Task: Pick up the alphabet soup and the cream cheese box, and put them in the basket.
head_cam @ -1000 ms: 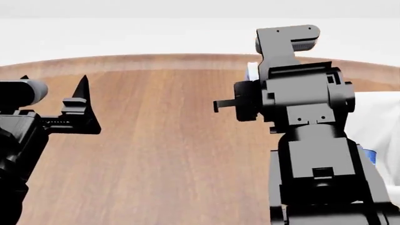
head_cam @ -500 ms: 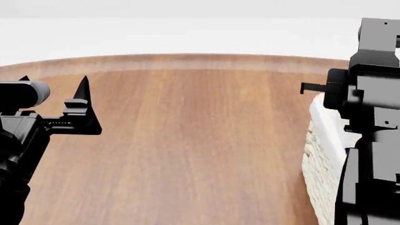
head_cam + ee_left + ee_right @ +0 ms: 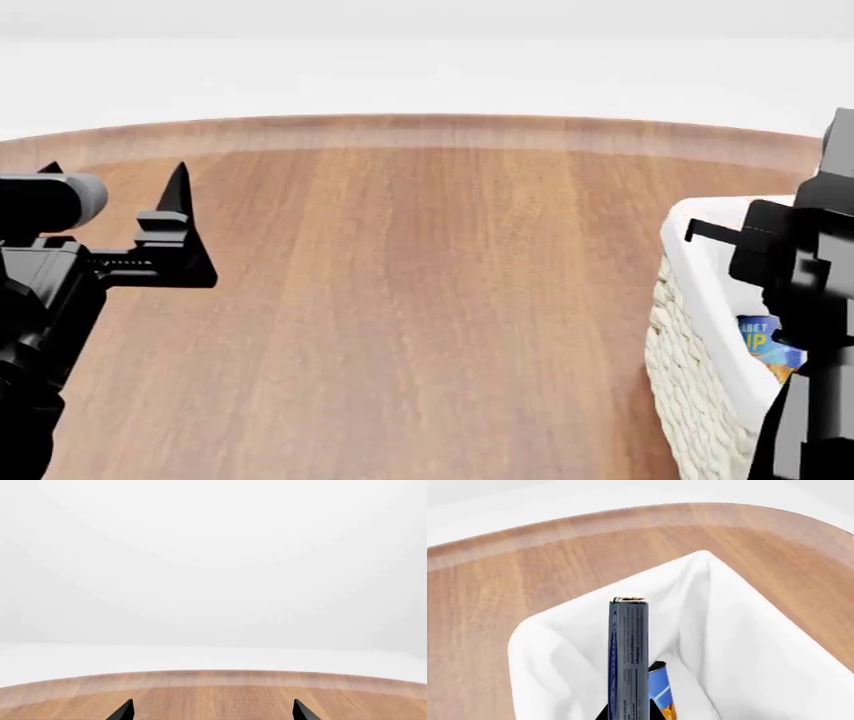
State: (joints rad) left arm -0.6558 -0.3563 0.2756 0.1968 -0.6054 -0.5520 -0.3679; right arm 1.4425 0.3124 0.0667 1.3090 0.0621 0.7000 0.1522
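Note:
The cream cheese box (image 3: 627,655) shows edge-on in the right wrist view, upright, with my right gripper (image 3: 627,715) shut on its two flat faces. It hangs over the inside of the basket (image 3: 560,645). The alphabet soup (image 3: 662,692), with its blue label and orange picture, lies in the basket just beneath the box. From the head, the basket (image 3: 681,380) stands at the right edge with the alphabet soup (image 3: 763,345) inside, and my right arm (image 3: 801,270) hides the box. My left gripper (image 3: 114,170) is open and empty at the left, over the table (image 3: 213,700).
The wooden table (image 3: 400,300) has a rounded far edge with white floor beyond it. The basket's white cloth liner (image 3: 747,645) folds over its rim. My left arm's body (image 3: 40,300) fills the near left corner.
My right arm has swung right, from the table's middle to over the basket, carrying the box. The basket and the soup can inside have come into view. The left arm has not moved.

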